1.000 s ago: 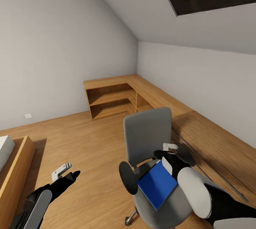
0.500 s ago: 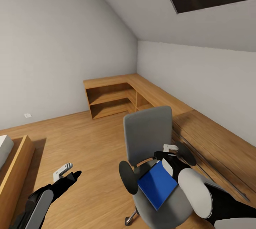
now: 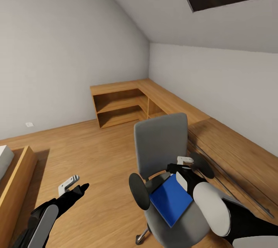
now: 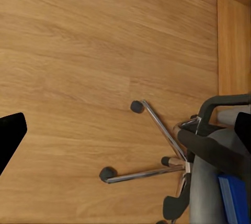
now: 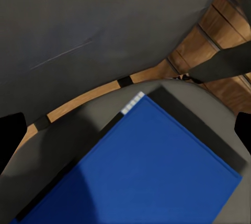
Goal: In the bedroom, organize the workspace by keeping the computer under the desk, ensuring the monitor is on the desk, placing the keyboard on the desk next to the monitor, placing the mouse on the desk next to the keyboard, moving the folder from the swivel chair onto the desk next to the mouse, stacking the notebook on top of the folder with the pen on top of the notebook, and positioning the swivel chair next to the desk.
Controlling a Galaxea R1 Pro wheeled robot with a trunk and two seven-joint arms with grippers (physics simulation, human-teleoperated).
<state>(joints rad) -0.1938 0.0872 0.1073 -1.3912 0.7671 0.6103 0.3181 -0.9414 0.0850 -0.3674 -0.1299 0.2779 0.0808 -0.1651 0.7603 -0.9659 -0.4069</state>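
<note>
Your right gripper (image 3: 184, 162) hovers over the far corner of the folder (image 3: 171, 199), which lies flat on the seat of the swivel chair (image 3: 160, 144), placed for a pickup. In the right wrist view its fingers sit wide apart at the frame edges, with the folder (image 5: 151, 169) between and below, nothing pinched. Your left gripper (image 3: 70, 184) hangs spread and empty over the floor (image 3: 104, 151). The chair back rises just beyond the corner and may crowd the grasp; a low wooden cabinet (image 3: 127, 103) lines the walls
</note>
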